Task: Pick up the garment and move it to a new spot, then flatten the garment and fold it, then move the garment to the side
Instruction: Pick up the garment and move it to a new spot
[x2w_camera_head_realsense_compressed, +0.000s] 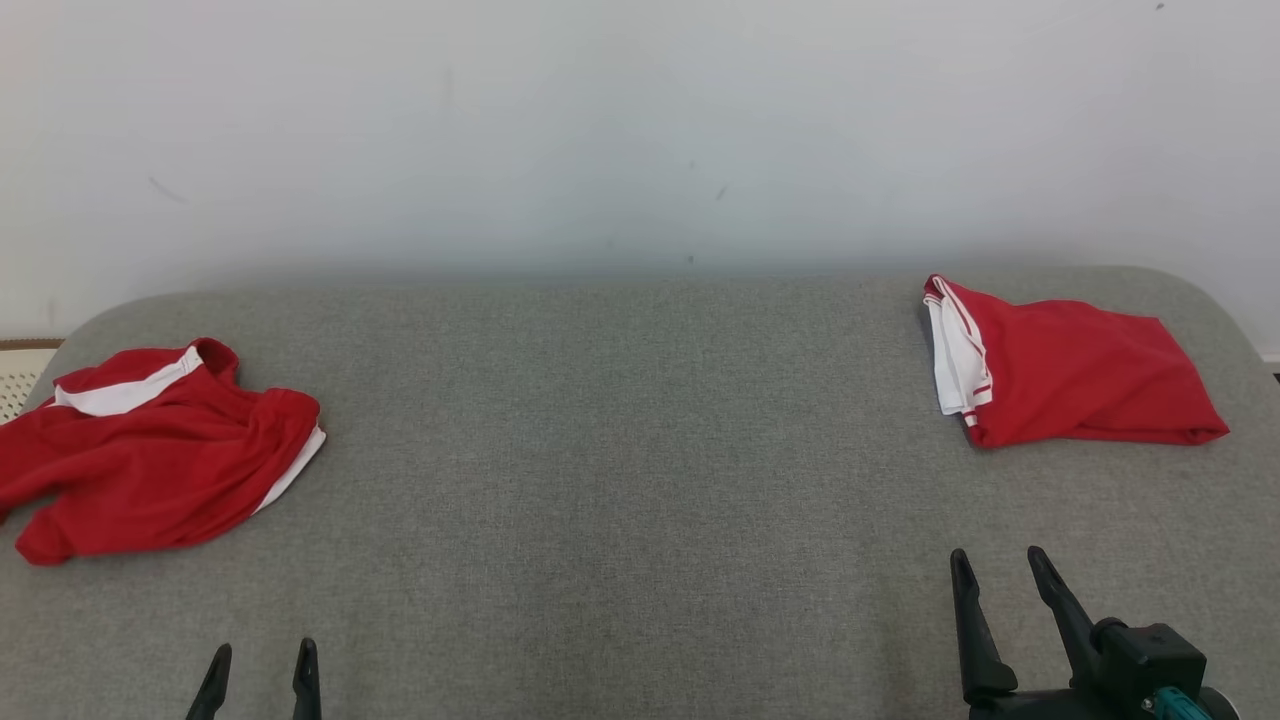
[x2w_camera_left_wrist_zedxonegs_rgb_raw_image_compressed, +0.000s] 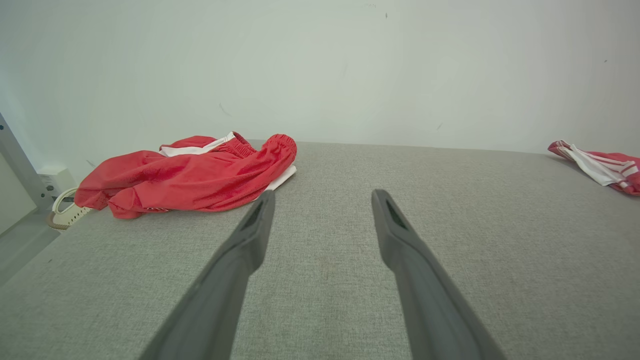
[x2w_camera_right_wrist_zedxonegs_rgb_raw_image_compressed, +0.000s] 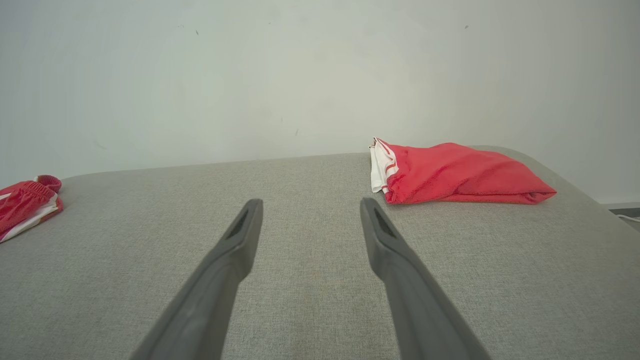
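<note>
Both pairs of jaws are held wide apart, with nothing gripped between them. At the near edge, the left gripper (x2w_camera_head_realsense_compressed: 265, 650) is seen low at the left and the right gripper (x2w_camera_head_realsense_compressed: 997, 555) at the lower right, each poised over bare grey fabric-covered table (x2w_camera_head_realsense_compressed: 640, 450). Neither is touching cloth. The crumpled red shorts (x2w_camera_head_realsense_compressed: 160, 460), trimmed in white, are found lying in a loose heap at the table's left edge, ahead and left of the left gripper. The folded red shorts (x2w_camera_head_realsense_compressed: 1080, 370) are laid at the far right corner, well apart from the heap. A white wall (x2w_camera_head_realsense_compressed: 640, 130) is seen behind.
</note>
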